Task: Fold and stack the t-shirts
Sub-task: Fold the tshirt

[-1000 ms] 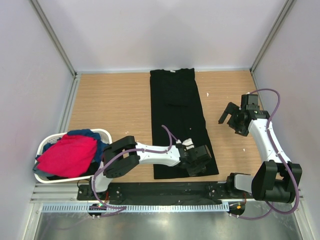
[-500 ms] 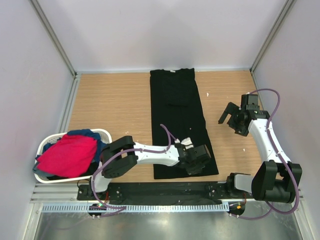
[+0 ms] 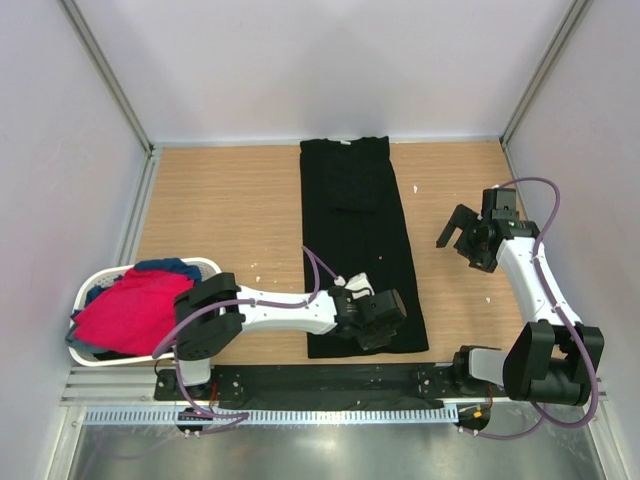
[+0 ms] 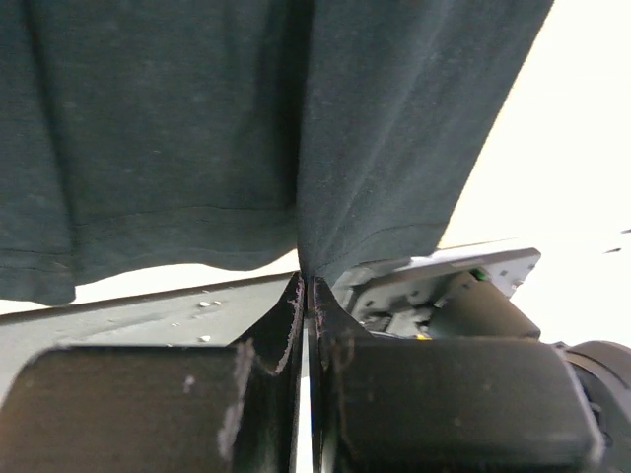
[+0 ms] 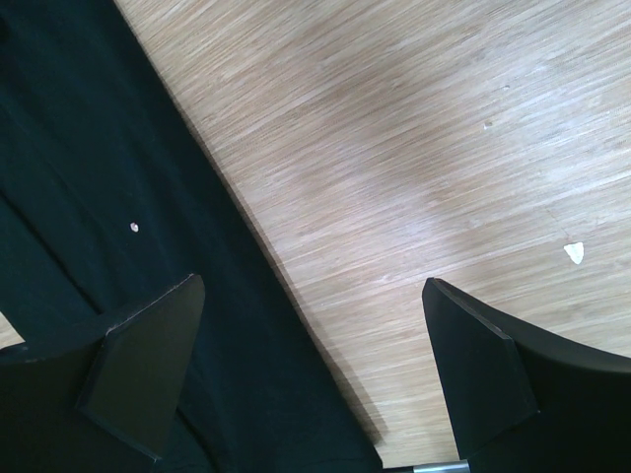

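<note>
A large black t-shirt (image 3: pixel 355 230) lies folded into a long strip down the middle of the wooden table (image 3: pixel 230 210). My left gripper (image 3: pixel 376 324) is at its near end, shut on a pinched fold of the hem. In the left wrist view the cloth (image 4: pixel 197 128) hangs up from between the closed jaws of that gripper (image 4: pixel 307 288). My right gripper (image 3: pixel 454 231) hovers open over bare wood to the right of the shirt. Its wrist view shows the shirt's edge (image 5: pixel 89 197) under one finger (image 5: pixel 148 360), and nothing is held. A red t-shirt (image 3: pixel 135 310) and a blue one (image 3: pixel 172 267) fill the basket.
The white oval basket (image 3: pixel 98 281) stands at the near left corner. Grey walls with metal posts enclose the table on three sides. A black rail (image 3: pixel 330 380) runs along the near edge between the arm bases. Small white specks (image 5: pixel 574 251) lie on the wood.
My left gripper has closed on the black shirt's near hem and shifted left, drawing the near right corner slightly inward. The right arm has not moved.
</note>
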You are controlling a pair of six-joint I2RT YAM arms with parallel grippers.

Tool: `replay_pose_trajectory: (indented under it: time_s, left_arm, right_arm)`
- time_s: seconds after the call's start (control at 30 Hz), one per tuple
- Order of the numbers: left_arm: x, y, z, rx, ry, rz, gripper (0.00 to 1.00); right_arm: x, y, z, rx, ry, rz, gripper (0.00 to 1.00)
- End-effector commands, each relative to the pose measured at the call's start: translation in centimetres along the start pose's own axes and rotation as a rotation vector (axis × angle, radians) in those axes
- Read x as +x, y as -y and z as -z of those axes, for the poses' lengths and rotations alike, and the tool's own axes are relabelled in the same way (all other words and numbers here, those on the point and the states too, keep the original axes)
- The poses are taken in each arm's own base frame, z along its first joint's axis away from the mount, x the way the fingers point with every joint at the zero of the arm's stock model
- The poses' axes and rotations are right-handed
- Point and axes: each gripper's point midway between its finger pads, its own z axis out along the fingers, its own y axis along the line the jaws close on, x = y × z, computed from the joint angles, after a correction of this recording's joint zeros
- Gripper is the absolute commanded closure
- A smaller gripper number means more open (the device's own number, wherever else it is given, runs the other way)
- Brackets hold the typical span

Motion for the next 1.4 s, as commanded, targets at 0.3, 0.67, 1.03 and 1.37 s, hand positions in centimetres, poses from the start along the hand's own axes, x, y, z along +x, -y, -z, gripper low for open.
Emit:
replay_pose_trajectory:
  time_s: [0.3,0.67,1.03,1.37]
  left_arm:
    - [0.1,-1.2,0.6,-0.023,0.009,-0.004,1.00]
    - [-0.8,-2.2,0.5,-0.076,0.035,-0.002,0.99]
    - [-0.7,-2.8,-0.1,-0.099,0.000,-0.006,0.90]
    - [-3.2,0.8,4.2,-0.016,0.057,-0.149,0.42]
  right_arm:
    - [-0.2,-0.5,-0.3,-0.028,-0.003,0.004,0.00]
    - [0.0,-0.4,-0.6,-0.028,-0.009,0.007,0.01]
    - [-0.1,-0.6,-0.6,-0.036,-0.010,0.001,0.00]
    - [0.2,-0.8,-0.5,-0.052,-0.017,0.000,0.00]
